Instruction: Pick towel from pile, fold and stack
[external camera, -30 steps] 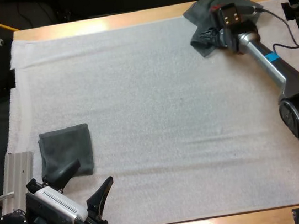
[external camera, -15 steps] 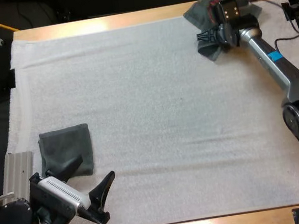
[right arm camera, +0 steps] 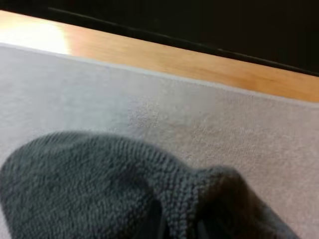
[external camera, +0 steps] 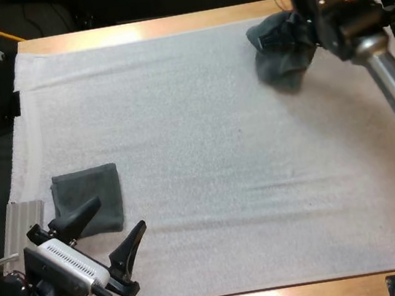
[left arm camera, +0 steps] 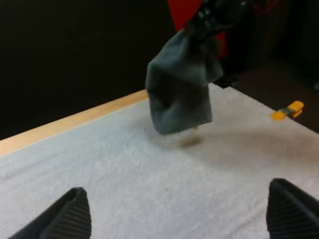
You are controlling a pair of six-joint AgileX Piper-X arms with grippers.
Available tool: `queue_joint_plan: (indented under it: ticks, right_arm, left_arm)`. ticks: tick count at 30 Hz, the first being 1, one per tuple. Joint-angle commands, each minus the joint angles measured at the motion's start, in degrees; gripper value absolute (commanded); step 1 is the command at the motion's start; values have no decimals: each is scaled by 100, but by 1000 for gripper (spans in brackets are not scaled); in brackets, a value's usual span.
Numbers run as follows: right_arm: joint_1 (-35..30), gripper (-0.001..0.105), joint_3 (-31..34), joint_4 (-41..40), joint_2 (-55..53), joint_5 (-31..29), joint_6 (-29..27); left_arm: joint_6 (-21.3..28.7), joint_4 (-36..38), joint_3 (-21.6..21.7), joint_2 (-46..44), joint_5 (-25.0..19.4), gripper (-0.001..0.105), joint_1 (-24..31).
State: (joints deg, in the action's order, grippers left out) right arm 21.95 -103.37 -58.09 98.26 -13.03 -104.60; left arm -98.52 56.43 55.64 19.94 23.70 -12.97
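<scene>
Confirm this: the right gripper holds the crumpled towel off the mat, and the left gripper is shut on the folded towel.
Wrong on the left gripper: it is open, fingers apart near the folded towel, as the high view shows. The right gripper does hold the crumpled towel off the mat.

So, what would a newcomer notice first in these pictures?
First, the crumpled towel hanging from the right tool, shut on it, above the far right corner of the mat. Then the folded towel lying flat at the near left, with the open left tool close by.
</scene>
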Motion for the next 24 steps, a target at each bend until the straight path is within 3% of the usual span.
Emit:
queue_joint_plan:
  ticks: [1,9,17,20,24]
  right_arm:
    - [81,0,-70,-192,-261,42,-64]
    - [771,0,-70,-1424,-1299,42,82]
    - [1571,0,-70,-3122,-1975,42,772]
    - [1852,0,64,-3246,-2163,166,1234]
    - [2206,0,349,-3215,-2230,538,1424]
  left_arm:
    - [-58,-82,67,-5,71,69,-20]
    - [-58,-60,205,-15,188,69,-20]
    - [-58,-60,207,-15,218,69,-20]
    - [-58,-60,207,-15,327,69,-20]
    - [-58,-60,207,-15,462,69,-20]
